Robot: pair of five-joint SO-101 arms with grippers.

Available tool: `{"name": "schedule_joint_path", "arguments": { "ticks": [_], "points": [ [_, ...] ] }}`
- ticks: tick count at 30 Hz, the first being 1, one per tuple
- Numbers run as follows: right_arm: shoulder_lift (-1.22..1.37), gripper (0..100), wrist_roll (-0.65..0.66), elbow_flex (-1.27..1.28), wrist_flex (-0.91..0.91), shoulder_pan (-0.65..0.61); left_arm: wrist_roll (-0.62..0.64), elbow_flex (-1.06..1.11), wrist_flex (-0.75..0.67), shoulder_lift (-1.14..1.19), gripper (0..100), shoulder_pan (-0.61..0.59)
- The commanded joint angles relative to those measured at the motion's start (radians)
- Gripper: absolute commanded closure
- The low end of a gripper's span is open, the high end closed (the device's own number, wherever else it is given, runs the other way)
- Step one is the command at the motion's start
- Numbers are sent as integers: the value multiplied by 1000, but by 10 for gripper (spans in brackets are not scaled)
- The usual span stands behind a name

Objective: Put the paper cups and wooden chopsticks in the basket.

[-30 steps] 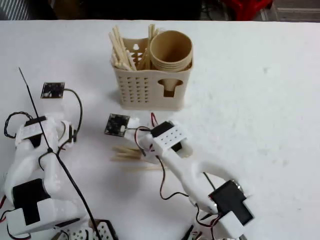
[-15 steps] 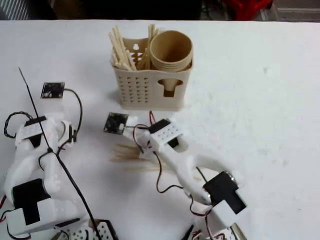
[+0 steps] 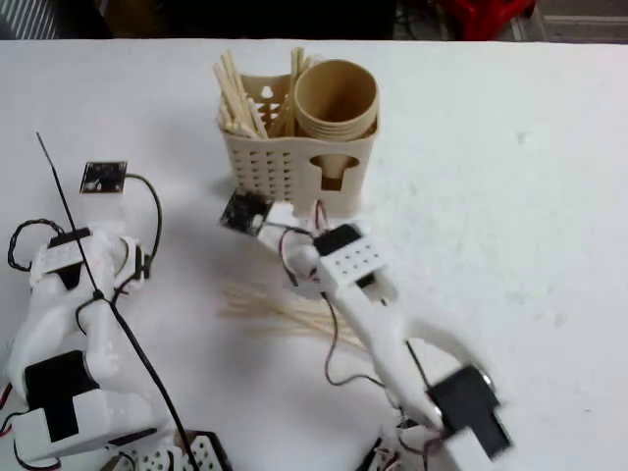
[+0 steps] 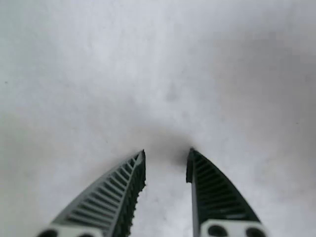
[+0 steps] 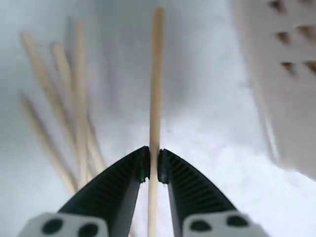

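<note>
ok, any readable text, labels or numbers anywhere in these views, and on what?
No text is legible.
basket: holes and a handle cutout, no print.
paper cups: plain.
small black boards beside the arms: any markings are too small to read.
right end effector, shut on a chopstick: ridged pads, no lettering.
left end effector, open over bare table: no lettering.
</note>
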Motion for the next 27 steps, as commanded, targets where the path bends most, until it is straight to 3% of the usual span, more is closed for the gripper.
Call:
{"name": "schedule_joint_path", "arguments": {
  "ticks": [1,6,12,21,27],
  "points": [
    [-183,981,-78,12,5,15,-8,-8,-15,2,849,12],
    [-395,981,-207,-11,7,5,-6,-8,-15,2,849,12],
    [-530,981,-264,-127,8,15,-5,-9,-15,4,849,12],
    [-526,981,-373,-440,-5,10,-5,-9,-15,4,849,12],
    [-390,981,-407,-647,-94,15,-6,-9,-15,4,849,12]
  ]
}}
